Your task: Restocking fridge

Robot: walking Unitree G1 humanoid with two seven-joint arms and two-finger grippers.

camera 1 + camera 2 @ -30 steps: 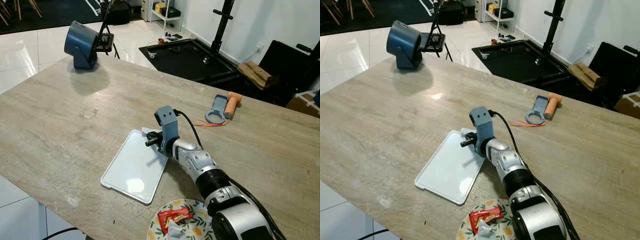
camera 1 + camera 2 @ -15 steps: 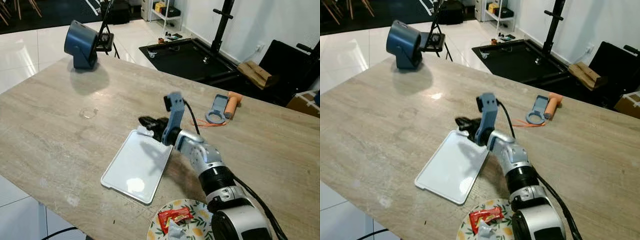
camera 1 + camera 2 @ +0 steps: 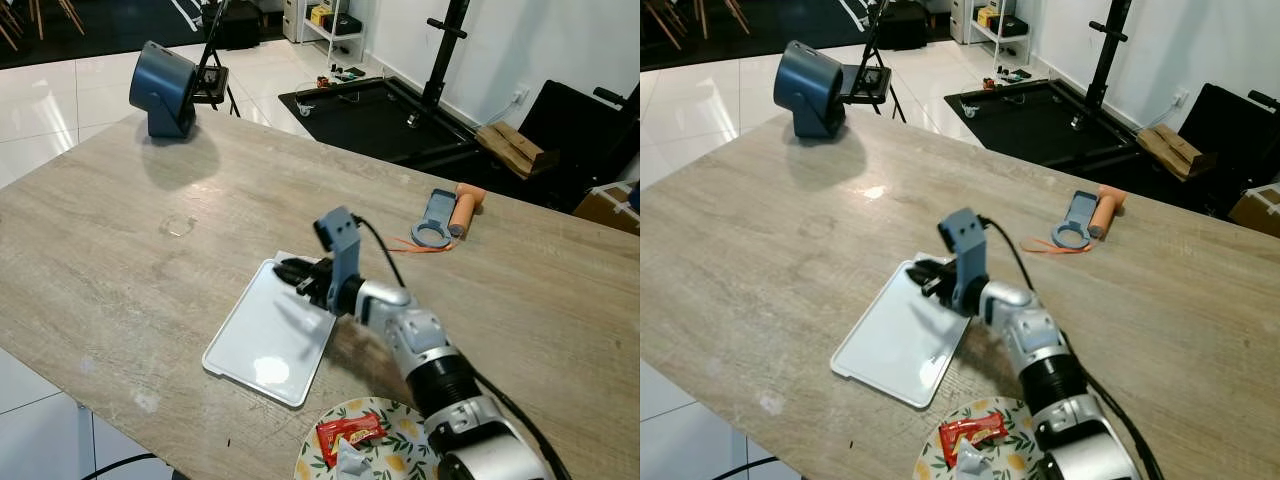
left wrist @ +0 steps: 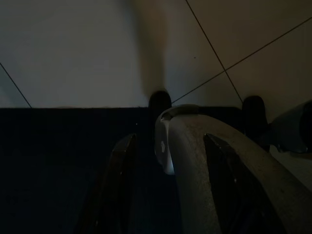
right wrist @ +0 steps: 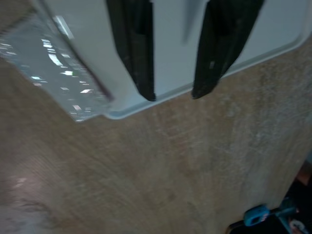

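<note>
1. Your white tray lies flat on the wooden bench, close to the near edge, with its long side running away from you.
2. A clear, crinkly wrapper rests at the tray's far corner, partly on the tray and partly on the bench.
3. Your right gripper hangs just over the far end of the tray. In the right wrist view its two black fingers stand a little apart, holding nothing, with their tips at the tray's rim.
4. Whether the fingertips touch the tray, you cannot tell.
5. Near your right arm, at the bench's near edge, sits a flowered plate with a red snack packet on it.
6. Farther across the bench lie an orange handle and a grey ring-shaped tool, touching each other, with an orange cord beside them.
7. A blue, tilted device stands at the bench's far left corner.
8. Your left gripper hangs in shade above tiled floor; its opening cannot be judged.
</note>
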